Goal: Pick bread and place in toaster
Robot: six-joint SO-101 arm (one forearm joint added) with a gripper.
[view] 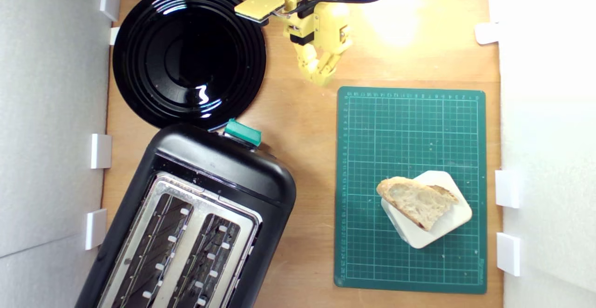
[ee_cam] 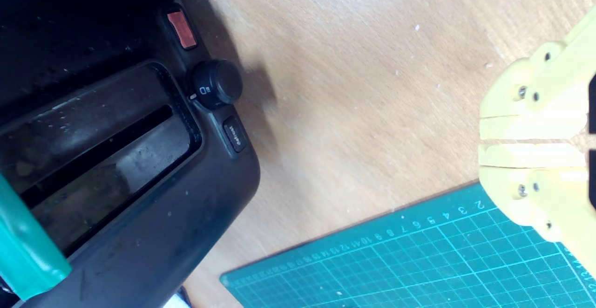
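Exterior view shows my pincer (view: 321,77) up by the black plate (view: 139,56), well apart from the bread (view: 416,201), which lies on a white block (view: 454,219) on the green cutting mat (view: 372,112). Wrist view shows my fingers (ee_cam: 531,154) pressed together, holding nothing. To do the pick well, I judge I should spread them first, then come down over the crust edges and pinch the slice across its thickness so it can drop upright into a slot of the toaster (view: 223,159) across the worktop (view: 307,159).
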